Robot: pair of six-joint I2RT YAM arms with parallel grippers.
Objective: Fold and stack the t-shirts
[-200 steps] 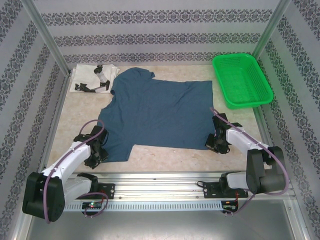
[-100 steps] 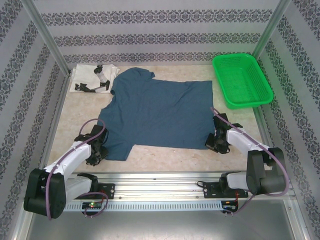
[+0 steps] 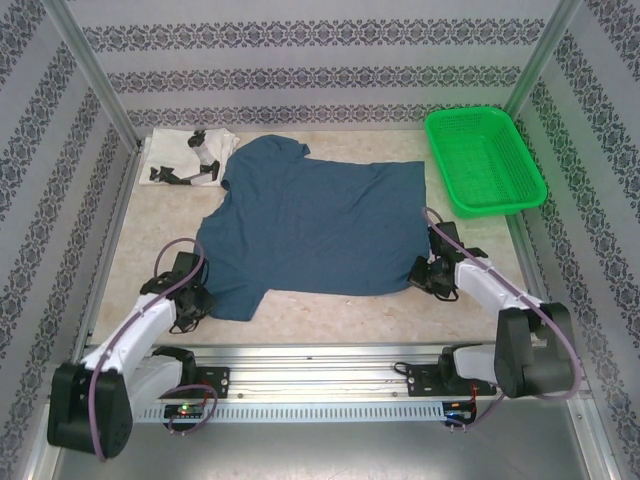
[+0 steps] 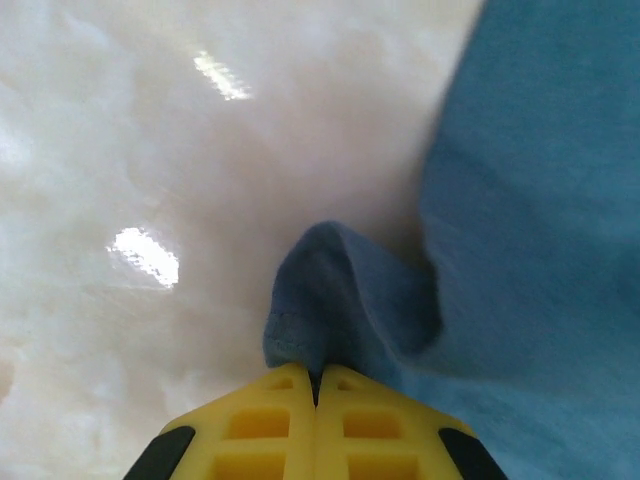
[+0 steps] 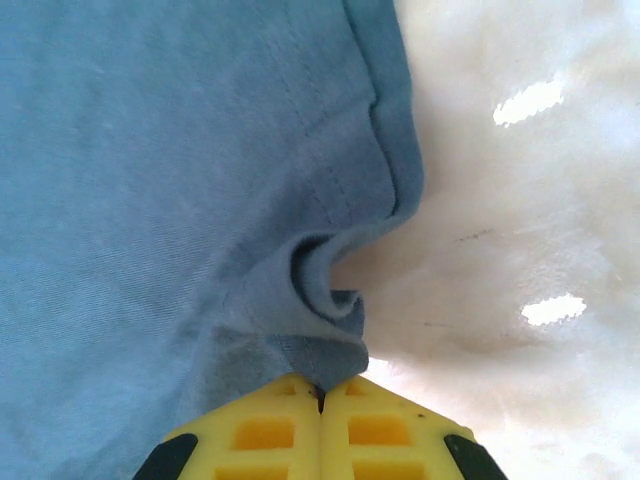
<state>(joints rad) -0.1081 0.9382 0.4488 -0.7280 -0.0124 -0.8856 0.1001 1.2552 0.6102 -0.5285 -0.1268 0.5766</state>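
- Blue-teal t-shirt (image 3: pixel 320 225) lies spread flat in the middle, nothing folded yet
- White printed t-shirt (image 3: pixel 185 158) sits folded at the far left
- My right gripper (image 3: pixel 432 273), pinching the near-right hem corner, has crept farther away
- My left gripper (image 3: pixel 192 297), clamped on the near-left sleeve, has drifted slightly away; I judge the fold is starting

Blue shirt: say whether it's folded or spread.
Spread: the blue shirt lies flat on the table, unfolded; left gripper and right gripper pinch its near corners.
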